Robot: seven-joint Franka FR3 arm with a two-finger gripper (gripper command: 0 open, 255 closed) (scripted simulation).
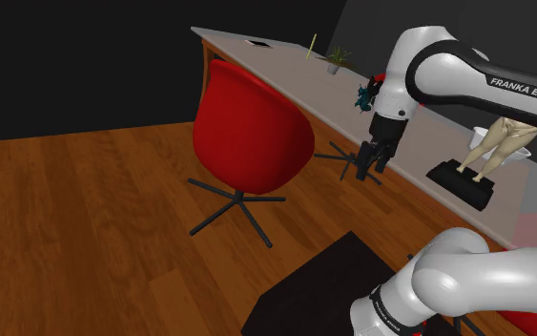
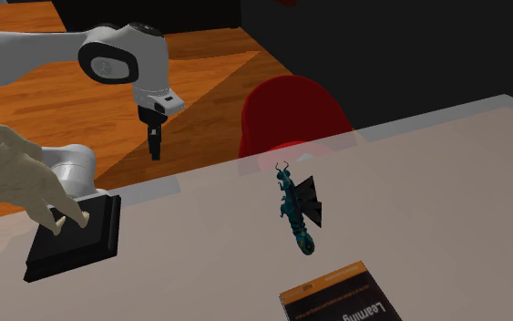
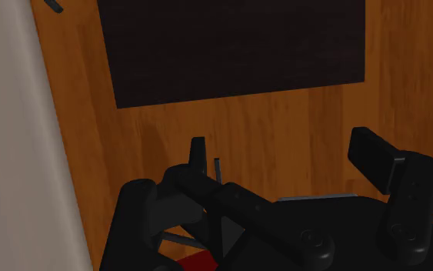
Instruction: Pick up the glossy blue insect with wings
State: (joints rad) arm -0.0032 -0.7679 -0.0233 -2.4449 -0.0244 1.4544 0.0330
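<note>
Glossy teal-blue, with 2 dark wings spread to the side, the insect [image 2: 294,212] lies flat on the grey table [image 2: 200,264], and nothing touches it. The pincer [image 2: 155,150] hangs pointing down, just outside the table's edge and over the wood floor [image 3: 284,115]. The insect is well apart from the pincer, farther in over the tabletop and below the level of its tips.

Pincer state: the 2 fingers [image 3: 376,158] stand wide apart with nothing between them.

Progress, as judged from the pictures:
- Done: none of the pick itself. The pincer is neither above the insect nor touching it.
- Left: 1. carry the pincer across the edge to a point above the insect; 2. lower it so the fingers straddle the slim body; 3. close; 4. lift clear of the table.

The body is thin and lies low on the surface, so the fingers will probably have to come down very close to the tabletop.

Hidden or unclear:
- In the shoulder view the arm's wrist covers part of the insect.
- Beyond the insect from the pincer, a dark book [image 2: 345,299] is cut off by the picture's edge.
- On the pincer's other side, a pale figurine [image 1: 500,143] stands on a black base [image 2: 76,235], and its upper part is cut off.
- In the wrist view the black struts under the pincer are hard to tell from its own linkage.
</note>
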